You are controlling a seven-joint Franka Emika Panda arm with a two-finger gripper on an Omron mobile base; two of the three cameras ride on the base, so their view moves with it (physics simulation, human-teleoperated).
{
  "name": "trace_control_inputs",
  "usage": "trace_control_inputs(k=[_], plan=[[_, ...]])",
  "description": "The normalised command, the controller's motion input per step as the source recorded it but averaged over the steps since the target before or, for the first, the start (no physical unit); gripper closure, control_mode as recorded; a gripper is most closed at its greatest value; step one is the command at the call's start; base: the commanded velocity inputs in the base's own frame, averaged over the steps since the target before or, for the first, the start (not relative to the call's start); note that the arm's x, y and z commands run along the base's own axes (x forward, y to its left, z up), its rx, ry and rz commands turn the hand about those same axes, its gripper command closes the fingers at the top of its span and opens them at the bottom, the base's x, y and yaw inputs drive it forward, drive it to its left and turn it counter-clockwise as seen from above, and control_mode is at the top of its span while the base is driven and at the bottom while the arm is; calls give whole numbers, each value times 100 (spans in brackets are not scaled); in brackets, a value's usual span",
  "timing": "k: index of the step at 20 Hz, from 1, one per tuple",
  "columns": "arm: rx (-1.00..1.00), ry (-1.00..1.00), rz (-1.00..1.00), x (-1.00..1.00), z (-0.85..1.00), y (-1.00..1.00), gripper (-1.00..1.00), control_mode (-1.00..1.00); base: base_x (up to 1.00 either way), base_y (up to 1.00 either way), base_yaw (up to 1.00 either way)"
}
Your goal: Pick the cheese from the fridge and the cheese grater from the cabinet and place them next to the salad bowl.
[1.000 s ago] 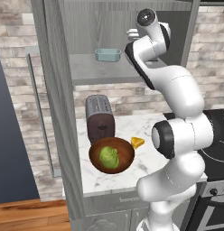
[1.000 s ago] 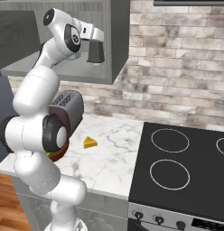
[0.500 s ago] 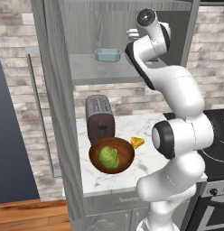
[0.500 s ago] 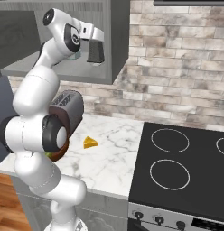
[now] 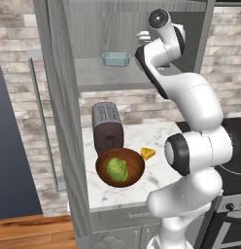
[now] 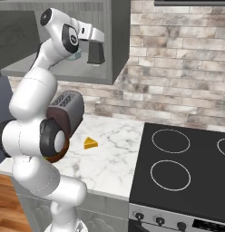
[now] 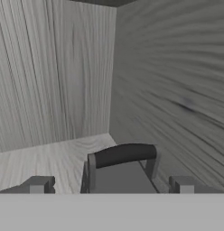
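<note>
The dark grey cheese grater (image 6: 96, 52) stands on the shelf inside the open wood-grain cabinet (image 5: 109, 74). My gripper (image 6: 96, 44) reaches in over it, open. In the hand view the grater's curved handle (image 7: 123, 155) sits between my two fingertips (image 7: 39, 184), which stand apart on either side without touching it. The yellow cheese (image 5: 148, 153) wedge lies on the marble counter just right of the wooden salad bowl (image 5: 120, 168) with green leaves. From the right the cheese (image 6: 90, 143) shows beside my arm. The dark fridge (image 5: 9, 146) fills the far left.
A light blue dish (image 5: 116, 59) sits on the same cabinet shelf, left of the arm. A silver-and-dark toaster (image 5: 108, 127) stands behind the bowl. The open cabinet door (image 5: 66, 146) hangs at the left, and a black stove (image 6: 182, 167) lies to the right.
</note>
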Motion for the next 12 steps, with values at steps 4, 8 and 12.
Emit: trace_control_inputs(k=[4, 8, 12], plan=[[0, 0, 0, -8, 0, 0, -100, -100, 0, 0, 0], [0, 0, -2, -5, 0, -3, -100, -100, 0, 0, 0], [0, 0, -3, 0, 0, -5, -100, -100, 0, 0, 0]])
